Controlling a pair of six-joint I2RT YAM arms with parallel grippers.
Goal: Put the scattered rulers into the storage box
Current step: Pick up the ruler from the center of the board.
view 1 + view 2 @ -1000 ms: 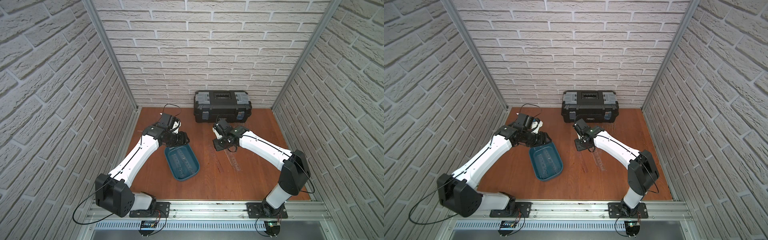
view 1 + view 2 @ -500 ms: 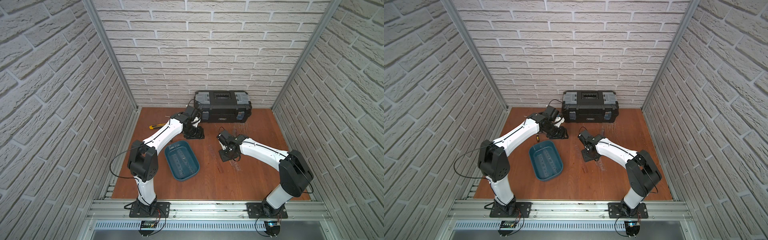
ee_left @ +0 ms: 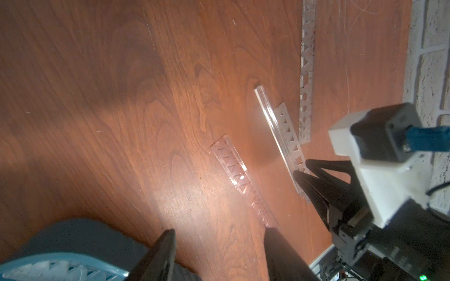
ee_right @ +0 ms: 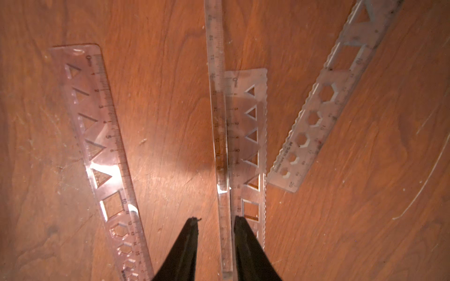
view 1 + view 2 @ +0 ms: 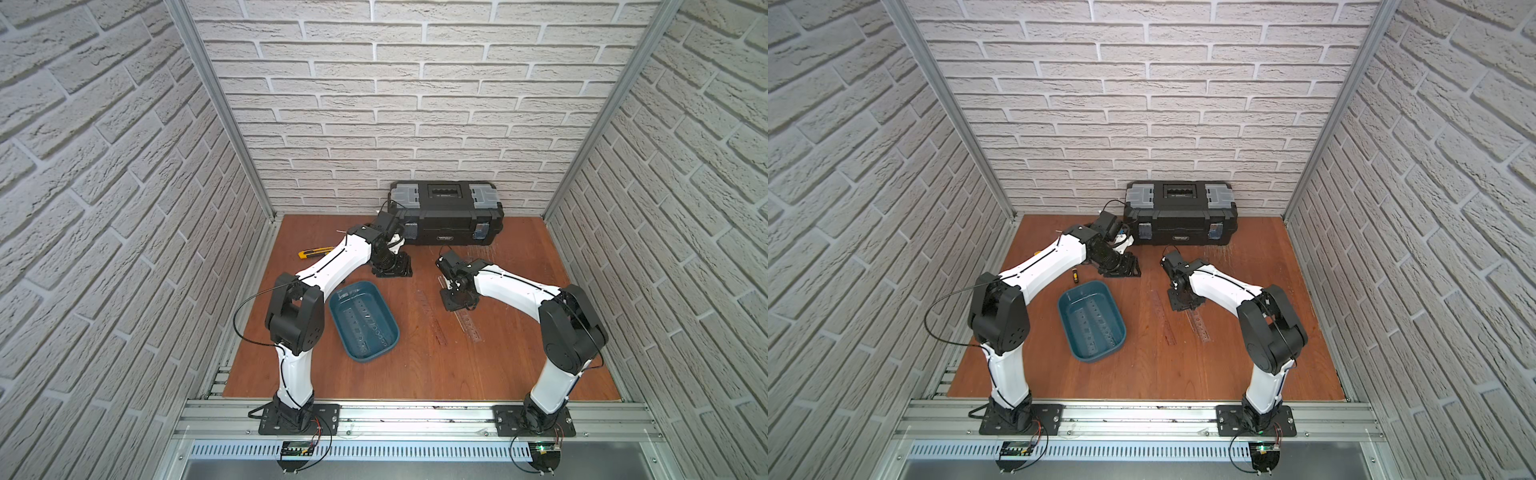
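The teal-blue storage box point(image 5: 345, 328) sits left of centre with rulers point(image 5: 368, 322) lying inside it. Four clear rulers point(image 5: 432, 318) point(image 5: 469, 326) lie on the wood to its right. My right gripper point(image 4: 215, 220) is low over them. One ruler point(image 4: 220, 121) stands on its edge between the jaws, against one finger, with a gap to the other. Beneath it lies a ruler with triangle cut-outs point(image 4: 253, 146), and two others point(image 4: 102, 146) point(image 4: 321, 116) flank it. My left gripper point(image 3: 220, 233) is open and empty beside the box's far end point(image 3: 60, 243).
A black toolbox point(image 5: 446, 212) stands against the back wall, just behind the left wrist. A yellow-and-black utility knife point(image 5: 316, 252) lies at the back left. Brick walls close in both sides. Bare wood stretches from the box to the front edge.
The left arm swung from the storage box's far end back toward the toolbox. The right gripper came forward and down over the rulers and narrowed its jaws around the ruler standing on edge.
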